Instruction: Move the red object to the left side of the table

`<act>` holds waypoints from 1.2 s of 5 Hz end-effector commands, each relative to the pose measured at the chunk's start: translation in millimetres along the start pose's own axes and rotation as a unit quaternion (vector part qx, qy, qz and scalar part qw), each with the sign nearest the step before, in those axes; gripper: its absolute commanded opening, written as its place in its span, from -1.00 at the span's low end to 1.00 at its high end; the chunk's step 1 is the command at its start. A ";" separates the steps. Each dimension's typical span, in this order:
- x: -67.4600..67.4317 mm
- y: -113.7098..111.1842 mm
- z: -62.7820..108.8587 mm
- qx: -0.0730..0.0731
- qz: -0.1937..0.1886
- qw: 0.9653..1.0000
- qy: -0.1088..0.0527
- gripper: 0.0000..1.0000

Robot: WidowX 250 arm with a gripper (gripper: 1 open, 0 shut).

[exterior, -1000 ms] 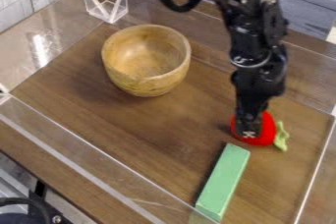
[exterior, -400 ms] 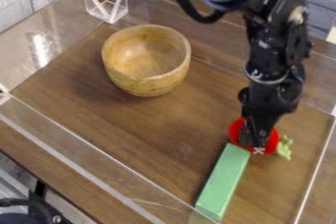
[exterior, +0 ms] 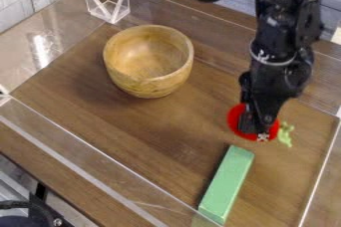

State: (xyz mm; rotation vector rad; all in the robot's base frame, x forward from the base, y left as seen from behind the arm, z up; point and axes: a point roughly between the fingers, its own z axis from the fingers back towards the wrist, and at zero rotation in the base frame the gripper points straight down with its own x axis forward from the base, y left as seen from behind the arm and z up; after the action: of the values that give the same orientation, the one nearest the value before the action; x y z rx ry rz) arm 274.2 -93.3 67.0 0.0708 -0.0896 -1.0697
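Observation:
The red object (exterior: 237, 119) is a small red toy with a green leafy tip, at the right side of the table (exterior: 120, 121). My gripper (exterior: 258, 128) points straight down over it, and its black fingers are closed around the toy's middle. Red shows to the left of the fingers and the green tip to their right. The toy seems to sit slightly above the wood, just beyond the far end of the long green block.
A wooden bowl (exterior: 148, 60) stands left of centre. A long light-green block (exterior: 226, 183) lies near the front right edge. Clear acrylic walls edge the table, and a small clear stand (exterior: 107, 4) sits at the back left.
The fingers closed in on the red toy. Gripper and toy then shifted slightly up and away from the green block.

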 end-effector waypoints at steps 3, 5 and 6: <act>-2.4 12.3 30.2 0.044 0.051 0.998 -0.005 -1.00; 15.1 9.1 43.8 0.064 0.070 0.995 -0.006 -1.00; 28.7 5.1 34.1 0.058 0.068 0.996 -0.019 -1.00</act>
State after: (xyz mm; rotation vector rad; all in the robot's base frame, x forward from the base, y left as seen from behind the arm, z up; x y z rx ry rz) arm 280.6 -112.4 87.8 0.1442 -0.1278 -0.9321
